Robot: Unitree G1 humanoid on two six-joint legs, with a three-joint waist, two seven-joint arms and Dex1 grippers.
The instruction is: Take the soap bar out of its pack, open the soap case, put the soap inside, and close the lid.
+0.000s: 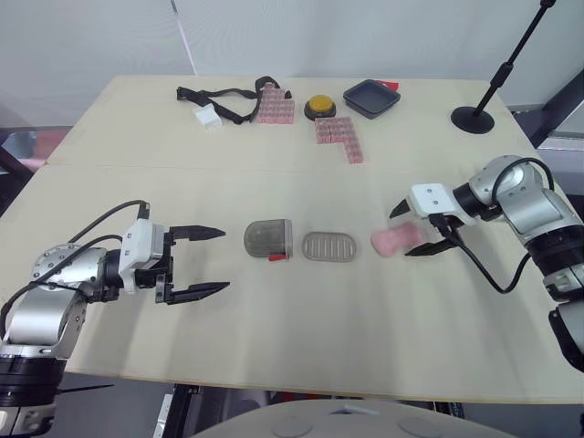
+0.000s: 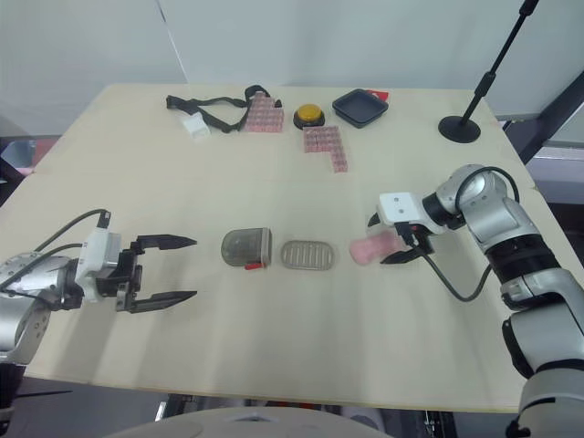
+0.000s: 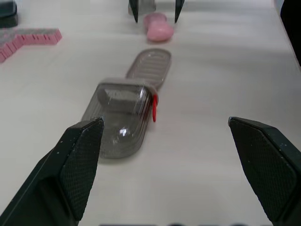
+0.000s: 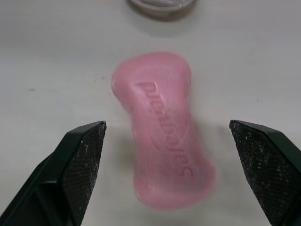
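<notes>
While both arms' jaws stand apart, the right pair, flanking the soap point(image 4: 162, 132), should pinch its narrow waist squarely.

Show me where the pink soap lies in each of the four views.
Left eye: soap right of centre, at the right tool.
Right eye: soap right of centre too.
Left wrist: soap beyond the tray.
Right wrist: soap between that tool's fingers.
Shared landmark: the grey tray, next to the soap.
</notes>
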